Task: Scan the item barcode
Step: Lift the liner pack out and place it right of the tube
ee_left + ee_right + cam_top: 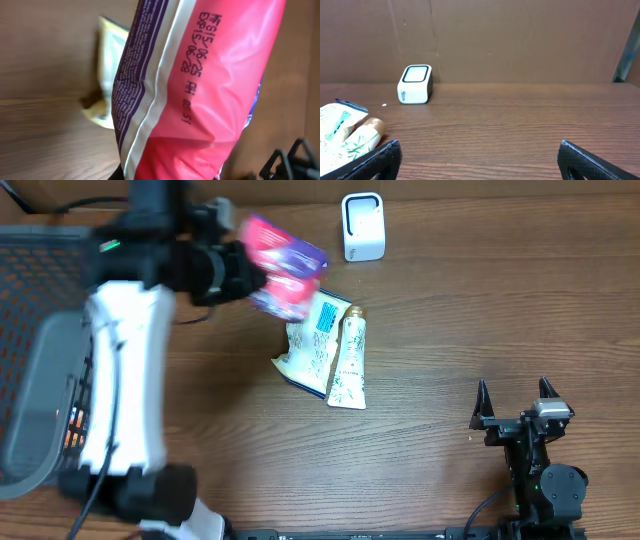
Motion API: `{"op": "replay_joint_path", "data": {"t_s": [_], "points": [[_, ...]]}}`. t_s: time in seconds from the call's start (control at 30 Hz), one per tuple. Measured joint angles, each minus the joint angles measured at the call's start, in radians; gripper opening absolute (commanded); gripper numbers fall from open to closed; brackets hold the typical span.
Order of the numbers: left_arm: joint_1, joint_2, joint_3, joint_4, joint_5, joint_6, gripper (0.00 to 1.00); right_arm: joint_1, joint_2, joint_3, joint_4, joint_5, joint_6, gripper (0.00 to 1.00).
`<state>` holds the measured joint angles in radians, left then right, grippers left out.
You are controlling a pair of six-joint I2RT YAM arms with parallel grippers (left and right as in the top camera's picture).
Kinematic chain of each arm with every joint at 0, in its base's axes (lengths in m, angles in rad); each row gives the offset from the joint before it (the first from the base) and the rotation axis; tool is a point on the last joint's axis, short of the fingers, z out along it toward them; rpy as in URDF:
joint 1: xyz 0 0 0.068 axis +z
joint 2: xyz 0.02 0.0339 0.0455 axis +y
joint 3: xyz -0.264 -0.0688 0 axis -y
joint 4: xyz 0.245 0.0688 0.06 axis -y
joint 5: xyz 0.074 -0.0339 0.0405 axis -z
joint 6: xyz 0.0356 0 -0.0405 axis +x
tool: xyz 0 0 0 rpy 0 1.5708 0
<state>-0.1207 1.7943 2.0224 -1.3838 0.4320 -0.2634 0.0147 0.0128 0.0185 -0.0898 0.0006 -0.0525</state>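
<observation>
Brown wood-grain bench fills the overhead view, with a plain brown wall behind it.

The left arm reaches in from the near left edge, blurred. Its left pincer is clamped on a glossy pink and purple packet, held in the air above the bench. Seen from that pincer's own camera, the packet fills about half the view, with a printed date code running down its pink face and a white and purple seam beside it.

Past the packet, farther out from the left pincer and to its right, a small white scanner stands upright on the bench, apart from the packet.

Below and just beyond the left pincer's tips, a cream and blue pouch lies flat on the bench, and a pale tube with a brown cap lies touching the pouch's right side.

Behind the left pincer, at the bench's left edge, sits a grey mesh basket.

The right pincer is held still above the bench at the near right, its two black fingers spread wide apart with nothing between them. From its camera, the scanner stands far ahead and to the left, with the pouch and tube nearer on the left.
</observation>
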Motion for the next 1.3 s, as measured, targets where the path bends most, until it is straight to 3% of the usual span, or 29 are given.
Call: {"op": "replay_joint_path", "data": {"t_s": [0.37,0.4,0.43,0.6,0.67,0.87,1.17,1.3], "points": [[-0.307,0.328,0.0,0.107,-0.001,0.0,0.04,0.0,0.0,0.0,0.0,0.0,0.0,1.0],[-0.328,0.354,0.0,0.118,-0.002,0.0,0.07,0.0,0.0,0.0,0.0,0.0,0.0,1.0],[-0.344,0.371,0.0,0.124,-0.001,0.0,0.15,0.0,0.0,0.0,0.0,0.0,0.0,1.0],[-0.382,0.41,0.0,0.123,0.0,-0.006,0.72,0.0,0.0,0.0,0.0,0.0,0.0,1.0],[-0.376,0.41,0.002,0.113,0.002,-0.005,0.83,0.0,0.0,0.0,0.0,0.0,0.0,1.0],[-0.324,0.413,0.094,-0.041,0.001,0.032,0.87,0.0,0.0,0.0,0.001,0.0,0.0,1.0],[-0.175,0.413,0.566,-0.275,-0.01,0.061,0.89,0.0,0.0,0.0,0.0,0.0,0.0,1.0],[-0.102,0.395,0.715,-0.299,-0.014,0.061,0.91,0.0,0.0,0.0,0.0,0.0,-0.001,1.0]]}}
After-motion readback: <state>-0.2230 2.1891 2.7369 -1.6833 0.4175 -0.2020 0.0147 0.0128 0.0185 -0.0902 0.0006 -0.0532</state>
